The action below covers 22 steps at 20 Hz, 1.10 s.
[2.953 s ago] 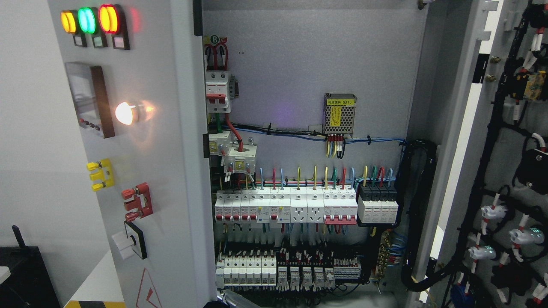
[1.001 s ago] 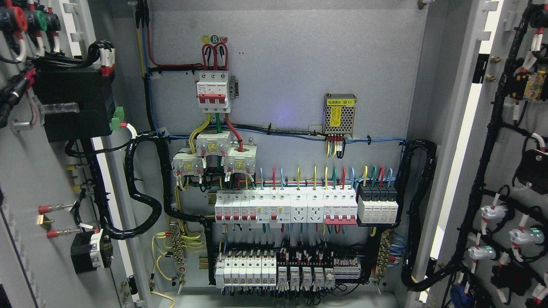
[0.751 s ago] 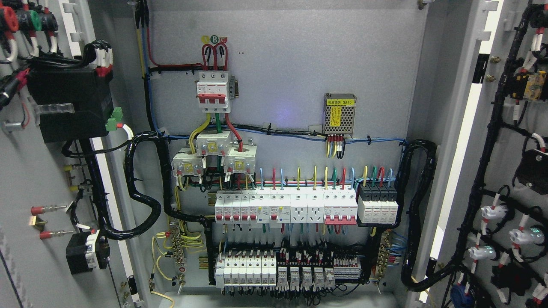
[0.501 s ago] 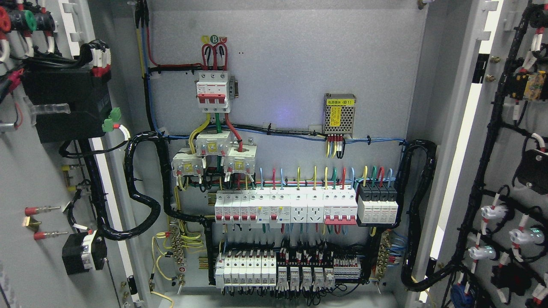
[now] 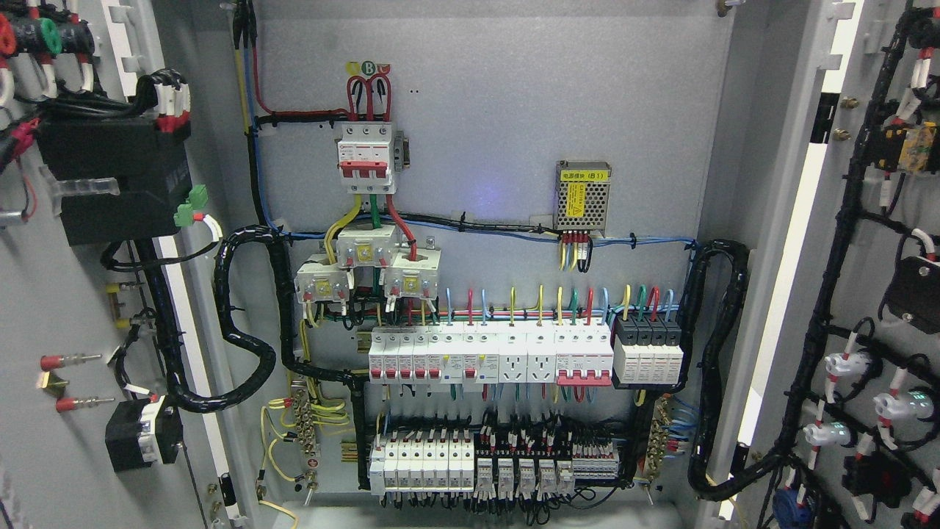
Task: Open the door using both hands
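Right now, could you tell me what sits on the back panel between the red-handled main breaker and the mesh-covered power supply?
In the head view, only bare grey back panel lies between the main breaker and the power supply; the cable bundle runs below both.

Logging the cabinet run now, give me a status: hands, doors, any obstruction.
Neither hand in view. Left door and right door both swung wide open, inner wiring showing. Breaker panel fully exposed, nothing blocking it.
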Each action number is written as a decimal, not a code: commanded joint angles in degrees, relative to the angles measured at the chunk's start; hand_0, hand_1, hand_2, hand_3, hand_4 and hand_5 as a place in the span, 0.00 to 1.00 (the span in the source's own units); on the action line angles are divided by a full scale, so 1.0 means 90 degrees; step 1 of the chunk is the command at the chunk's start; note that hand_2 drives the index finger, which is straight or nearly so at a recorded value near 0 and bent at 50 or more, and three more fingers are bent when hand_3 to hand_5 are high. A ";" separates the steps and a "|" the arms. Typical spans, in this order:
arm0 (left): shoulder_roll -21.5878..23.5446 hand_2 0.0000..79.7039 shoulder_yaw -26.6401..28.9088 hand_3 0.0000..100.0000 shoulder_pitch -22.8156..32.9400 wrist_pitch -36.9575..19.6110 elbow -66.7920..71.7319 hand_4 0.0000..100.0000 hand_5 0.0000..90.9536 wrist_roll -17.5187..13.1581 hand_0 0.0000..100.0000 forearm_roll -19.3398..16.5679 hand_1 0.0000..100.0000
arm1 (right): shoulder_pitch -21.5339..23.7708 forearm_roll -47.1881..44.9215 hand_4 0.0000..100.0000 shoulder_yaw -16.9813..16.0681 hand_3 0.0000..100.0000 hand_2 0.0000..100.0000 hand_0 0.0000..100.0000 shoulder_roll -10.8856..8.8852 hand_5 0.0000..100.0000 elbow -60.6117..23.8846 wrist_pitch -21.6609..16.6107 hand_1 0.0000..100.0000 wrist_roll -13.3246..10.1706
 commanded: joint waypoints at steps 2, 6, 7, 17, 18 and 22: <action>0.1085 0.00 -0.1120 0.00 0.1079 -0.1442 -0.3563 0.00 0.00 -0.0009 0.12 -0.0126 0.39 | 0.0324 0.0000 0.00 -0.1187 0.00 0.00 0.12 -0.0771 0.00 -0.0015 -0.0156 0.39 -0.0323; 0.1214 0.00 -0.1130 0.00 0.0895 -0.2468 -0.3857 0.00 0.00 -0.0009 0.12 -0.0117 0.39 | 0.1055 0.0000 0.00 -0.1675 0.00 0.00 0.12 -0.1465 0.00 -0.0346 -0.0868 0.39 -0.0334; 0.1214 0.00 -0.1130 0.00 0.0701 -0.2790 -0.3838 0.00 0.00 -0.0009 0.12 -0.0088 0.39 | 0.1241 0.0000 0.00 -0.1802 0.00 0.00 0.12 -0.1660 0.00 -0.0424 -0.1063 0.39 -0.0334; 0.0648 0.00 -0.0740 0.00 -0.0248 -0.4629 -0.4257 0.00 0.00 0.0000 0.12 -0.0058 0.39 | 0.3087 0.0000 0.00 -0.3276 0.00 0.00 0.12 -0.2501 0.00 -0.1390 -0.3017 0.39 -0.0324; 0.0608 0.00 -0.0652 0.00 -0.0297 -0.4639 -0.4383 0.00 0.00 0.0000 0.12 -0.0048 0.39 | 0.3243 0.0000 0.00 -0.3442 0.00 0.00 0.12 -0.2540 0.00 -0.1566 -0.3086 0.39 -0.0314; 0.0238 0.00 -0.0564 0.00 -0.0706 -0.4678 -0.4755 0.00 0.00 0.0000 0.12 -0.0029 0.39 | 0.3820 0.0000 0.00 -0.3999 0.00 0.00 0.12 -0.2707 0.00 -0.2132 -0.3661 0.39 -0.0314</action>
